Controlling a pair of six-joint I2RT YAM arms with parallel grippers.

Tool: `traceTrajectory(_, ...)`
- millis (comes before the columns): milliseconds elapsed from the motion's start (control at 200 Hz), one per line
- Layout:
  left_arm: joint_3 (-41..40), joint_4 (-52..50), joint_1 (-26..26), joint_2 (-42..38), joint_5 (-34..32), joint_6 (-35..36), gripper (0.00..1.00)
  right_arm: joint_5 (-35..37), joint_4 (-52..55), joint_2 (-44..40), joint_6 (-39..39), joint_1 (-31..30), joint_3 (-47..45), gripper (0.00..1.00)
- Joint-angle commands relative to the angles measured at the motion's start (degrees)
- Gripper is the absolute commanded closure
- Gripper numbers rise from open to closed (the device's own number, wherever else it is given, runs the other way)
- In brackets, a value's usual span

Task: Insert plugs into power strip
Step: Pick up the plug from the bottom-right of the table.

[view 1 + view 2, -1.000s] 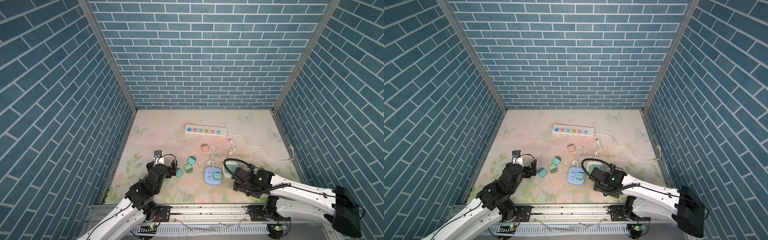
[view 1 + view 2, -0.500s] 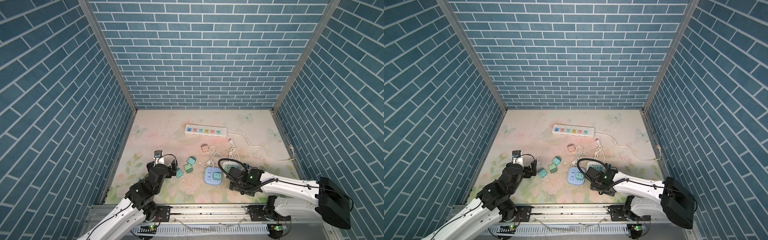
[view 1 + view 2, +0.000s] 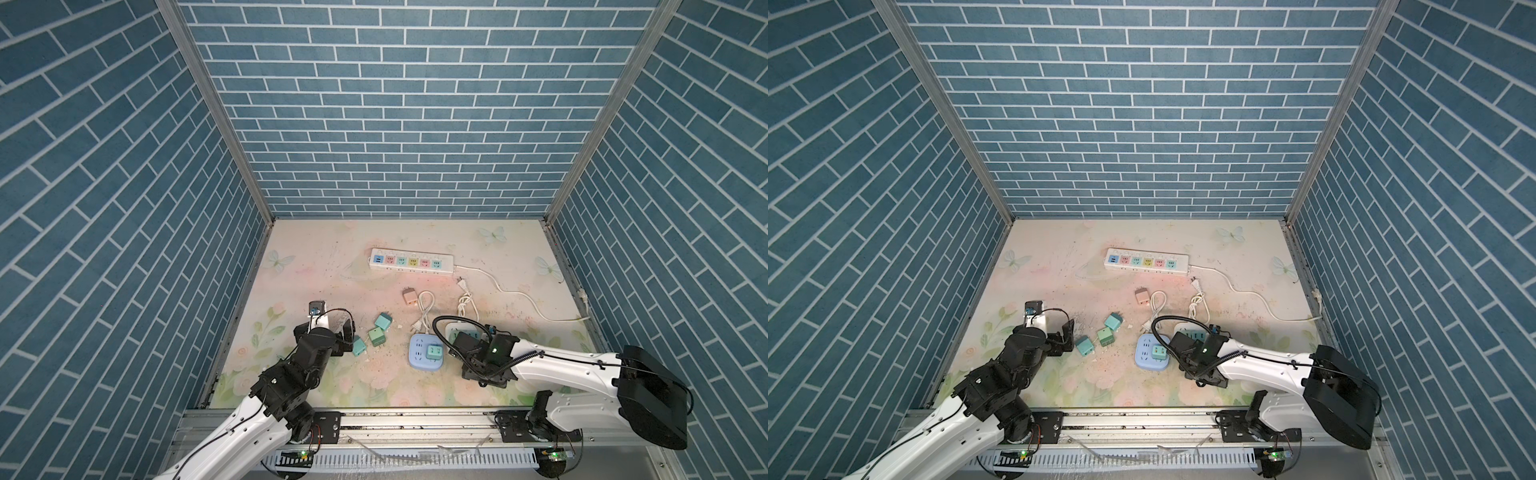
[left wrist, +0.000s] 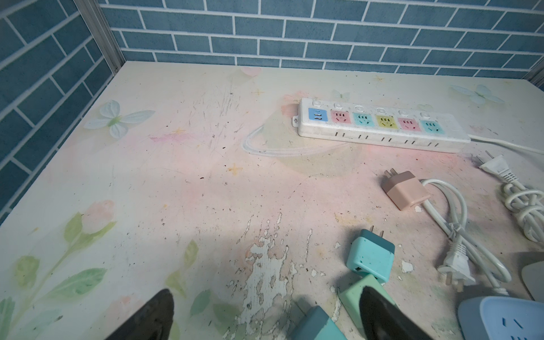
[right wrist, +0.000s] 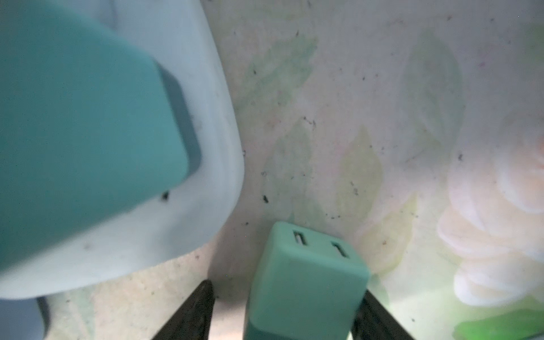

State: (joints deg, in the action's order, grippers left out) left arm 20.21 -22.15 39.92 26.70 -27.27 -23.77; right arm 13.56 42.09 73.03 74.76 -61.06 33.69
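The white power strip [image 3: 410, 266] [image 4: 379, 125] with coloured sockets lies at the back of the table. A pinkish plug [image 3: 410, 297] [image 4: 404, 190] lies in front of it. Three teal and green plugs [image 3: 376, 336] lie by my left gripper [image 4: 266, 290], which is open and well above the table. One teal plug [image 4: 315, 323] lies on the table beside its right finger and a green one [image 4: 350, 294] behind one finger. My right gripper [image 5: 287, 287] straddles a green plug [image 5: 306, 282] on the table beside the white hub [image 5: 212, 176]. One finger touches the plug; a gap remains at the other.
A round blue socket hub [image 3: 424, 351] carries a green plug [image 3: 434, 351]. The white hub [image 3: 461, 332] carries a teal plug [image 5: 82, 117]. White cords with plugs [image 4: 456, 235] lie between the hubs and the strip. The strip's cord [image 3: 519, 297] runs right. Tiled walls enclose the table.
My right arm has swung left and down beside the hubs, and its jaws have narrowed around the green plug. The left arm has not moved.
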Motion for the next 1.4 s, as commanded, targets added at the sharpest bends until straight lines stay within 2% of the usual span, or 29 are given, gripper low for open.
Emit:
traceTrajectory(0,-0.3,-0.27,-0.28,0.05,-0.03,-0.2,0.0,1.3,1.2,2.03,-0.12,0.32,0.11,0.36)
traceTrajectory(45,-0.26,-0.26,-0.28,0.15,-0.07,-0.2,0.0,1.04,0.99,2.33,-0.32,0.27,0.03,0.4)
traceTrajectory(220,-0.3,-0.2,-0.28,0.2,0.03,-0.19,0.0,-0.13,0.12,1.94,-0.5,0.28,-0.43,0.43)
traceTrajectory(505,-0.21,-0.08,-0.28,0.47,0.04,-0.14,0.0,-2.28,-0.67,0.62,-1.11,0.06,-1.97,0.39)
traceTrajectory(590,-0.2,-0.12,-0.31,0.46,0.1,-0.14,0.0,-2.49,-0.82,0.38,-1.11,-0.09,-2.48,0.41)
traceTrajectory(710,-0.22,-0.09,-0.28,0.48,0.09,-0.11,0.0,-2.61,-1.81,0.09,-1.11,-0.12,-3.36,0.49)
traceTrajectory(845,-0.18,-0.08,-0.33,0.55,0.11,-0.14,0.0,-2.66,-2.01,0.21,-1.11,-0.07,-3.63,0.69)
traceTrajectory(1155,-0.19,-0.2,-0.28,0.64,-0.02,-0.2,0.0,-2.09,-1.92,-4.22,-2.63,-2.02,-2.51,0.75)
traceTrajectory(1395,-0.19,-0.17,-0.29,0.82,-0.24,-0.35,0.0,4.68,-3.59,-18.06,-7.37,-4.6,-1.39,0.86)
